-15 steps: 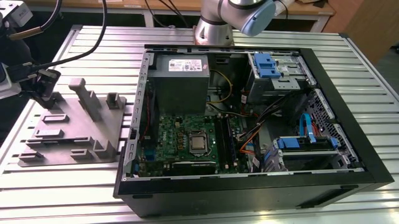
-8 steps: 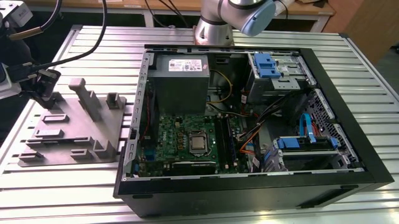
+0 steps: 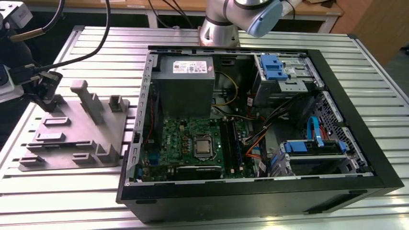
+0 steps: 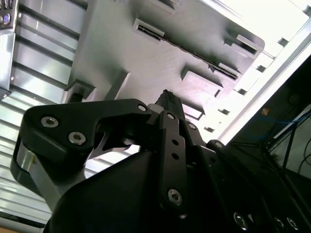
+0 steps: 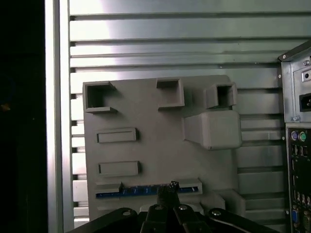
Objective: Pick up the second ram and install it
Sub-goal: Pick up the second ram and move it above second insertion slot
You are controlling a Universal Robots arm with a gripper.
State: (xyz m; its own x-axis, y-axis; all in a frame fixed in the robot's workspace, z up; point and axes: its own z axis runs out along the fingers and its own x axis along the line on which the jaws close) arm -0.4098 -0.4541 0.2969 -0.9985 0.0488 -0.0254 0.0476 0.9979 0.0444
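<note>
Grey plastic holder plate (image 5: 160, 150), studded with sockets and slots, lies on the slatted aluminium table (image 3: 70, 191) just beside the open black computer case (image 3: 255, 196). A thin blue ram stick (image 5: 126, 192) sits on edge in the long slot set in from one border of the plate. The black two-fingered gripper (image 5: 168, 187) hangs over the plate, its tip clear of the stick and pressed together into one narrow point (the stick is not nipped in it). By my judgement the pick-up is barely begun. The stick is not lifted off the plate, and seating it in the green motherboard (image 3: 185, 136), well apart from the plate, is all left to do.
</note>
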